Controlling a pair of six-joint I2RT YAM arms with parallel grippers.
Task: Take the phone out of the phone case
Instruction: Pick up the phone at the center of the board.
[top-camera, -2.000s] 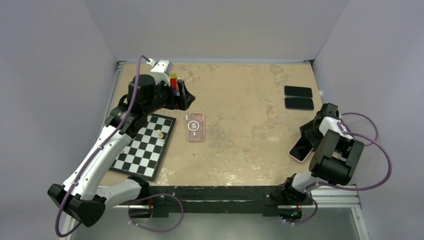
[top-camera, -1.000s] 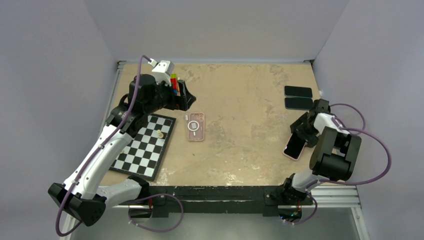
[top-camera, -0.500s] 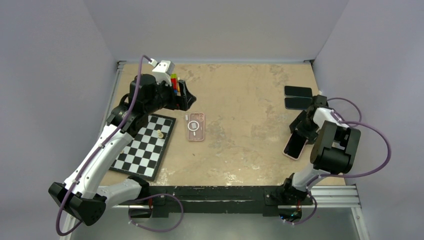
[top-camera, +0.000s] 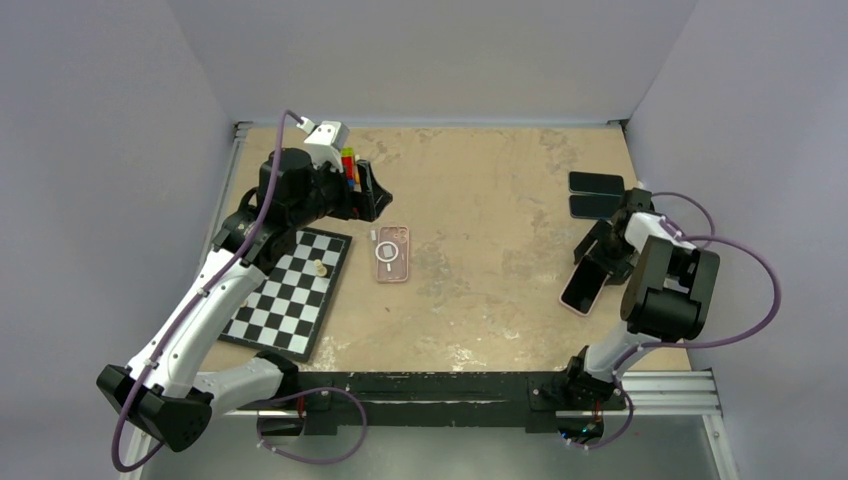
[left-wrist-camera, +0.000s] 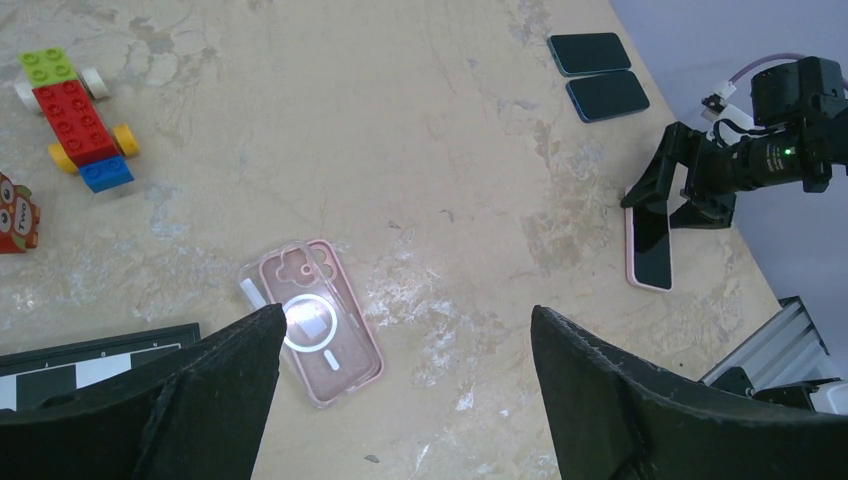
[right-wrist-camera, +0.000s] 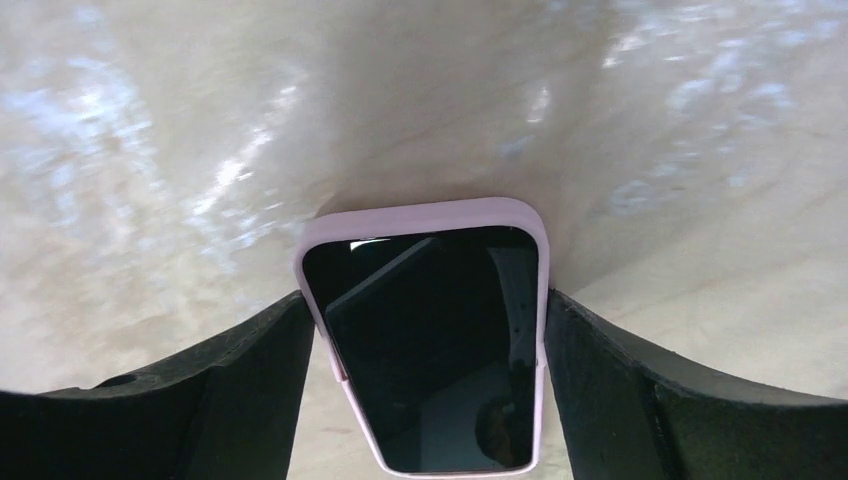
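one phone (right-wrist-camera: 430, 340), lengthwise between right fingers (right-wrist-camera: 200, 400)

Phone case (top-camera: 392, 254) right of chessboard (top-camera: 290, 293); phone (top-camera: 583, 285) far right of both.

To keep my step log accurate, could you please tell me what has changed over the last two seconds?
The right arm swung leftward and away from the near edge; its claw straddles the cased phone, which shifted slightly left with it. Whether it grips yet is unclear. The left arm, empty case, chessboard and spare phones stayed put.
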